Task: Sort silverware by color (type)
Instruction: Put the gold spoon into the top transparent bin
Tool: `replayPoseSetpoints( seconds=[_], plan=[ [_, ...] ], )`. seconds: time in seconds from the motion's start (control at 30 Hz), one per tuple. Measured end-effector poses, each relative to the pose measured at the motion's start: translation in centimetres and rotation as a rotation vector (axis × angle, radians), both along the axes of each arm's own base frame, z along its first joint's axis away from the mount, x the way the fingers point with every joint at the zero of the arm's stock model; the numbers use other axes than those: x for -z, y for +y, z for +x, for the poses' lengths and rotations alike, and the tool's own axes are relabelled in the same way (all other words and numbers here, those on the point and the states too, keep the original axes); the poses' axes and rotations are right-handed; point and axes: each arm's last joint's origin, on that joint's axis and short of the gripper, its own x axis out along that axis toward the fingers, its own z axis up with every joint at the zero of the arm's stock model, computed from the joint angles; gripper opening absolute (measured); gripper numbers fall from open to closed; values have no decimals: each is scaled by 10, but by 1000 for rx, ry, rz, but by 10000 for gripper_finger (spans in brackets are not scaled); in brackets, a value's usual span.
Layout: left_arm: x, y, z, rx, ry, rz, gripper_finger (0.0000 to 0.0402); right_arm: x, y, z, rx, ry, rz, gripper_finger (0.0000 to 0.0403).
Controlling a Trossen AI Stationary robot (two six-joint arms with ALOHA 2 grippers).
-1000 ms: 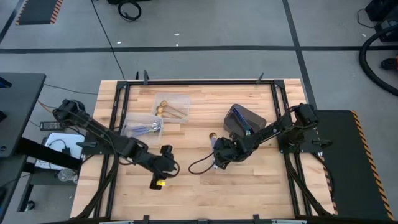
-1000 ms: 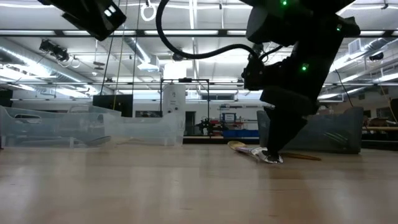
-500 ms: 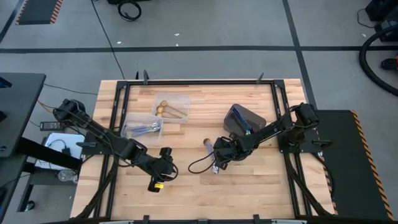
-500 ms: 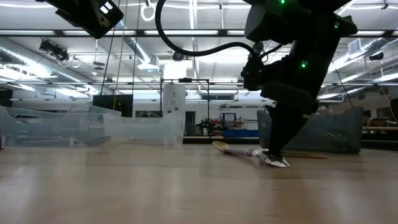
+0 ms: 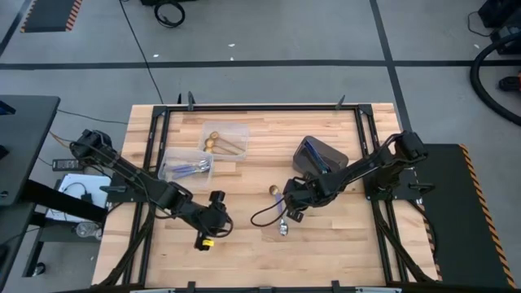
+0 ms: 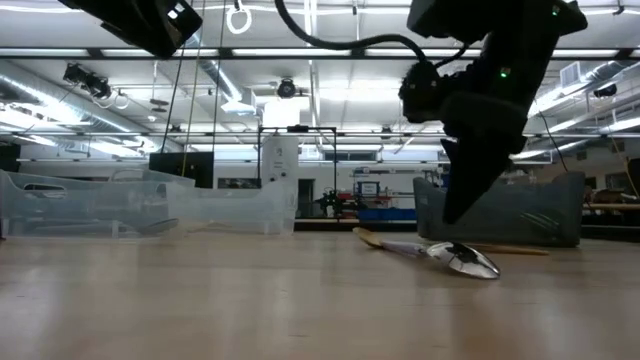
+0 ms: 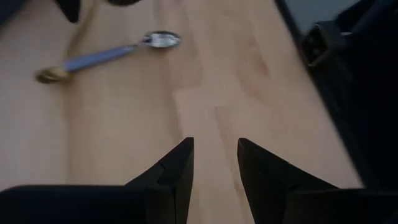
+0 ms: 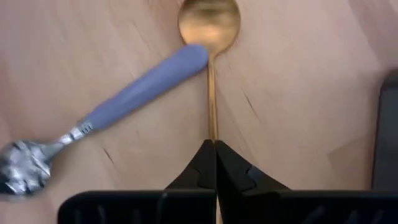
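Note:
Two spoons lie flat on the wooden table. A gold spoon (image 8: 209,25) has its bowl toward the table's left, and its handle runs on beneath my right gripper. A blue-handled spoon (image 8: 143,87) with a silver bowl (image 6: 470,261) lies with its handle end across the gold spoon's neck. My right gripper (image 8: 215,149) is shut and hangs a little above the gold handle (image 6: 505,250), with nothing between its fingers. My left gripper (image 7: 214,158) stands open and empty over bare wood to the left of the spoons (image 5: 281,213).
Two clear containers stand at the far left, one holding gold spoons (image 5: 224,138) and one holding blue ones (image 5: 189,168). A dark grey bin (image 5: 319,156) sits just beyond my right gripper. Bare wood stretches along the near edge.
My right gripper has risen from the table, where its fingertips stood at the spoons. The blue-handled spoon has slid and swung round on the table, so its silver bowl now lies nearer the near edge. The gold spoon's bowl has shifted slightly.

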Motion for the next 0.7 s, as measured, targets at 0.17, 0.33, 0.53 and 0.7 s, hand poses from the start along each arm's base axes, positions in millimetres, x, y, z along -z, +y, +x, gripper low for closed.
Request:
replayPoseSetpoints(
  seconds=[0.17, 0.33, 0.53, 0.7],
  plan=[
    [5, 3, 3, -59, -18, 100, 130, -1, 0, 0, -18, 2, -13, 1],
    [8, 4, 8, -99, -44, 135, 130, -3, 2, 4, -49, -55, -68, 30],
    [13, 6, 10, -146, -33, 177, 145, 2, 4, 8, -109, -149, -95, 71],
    [16, 5, 10, -146, -24, 187, 183, 10, -3, 6, -106, -167, -102, 80]
  ],
)
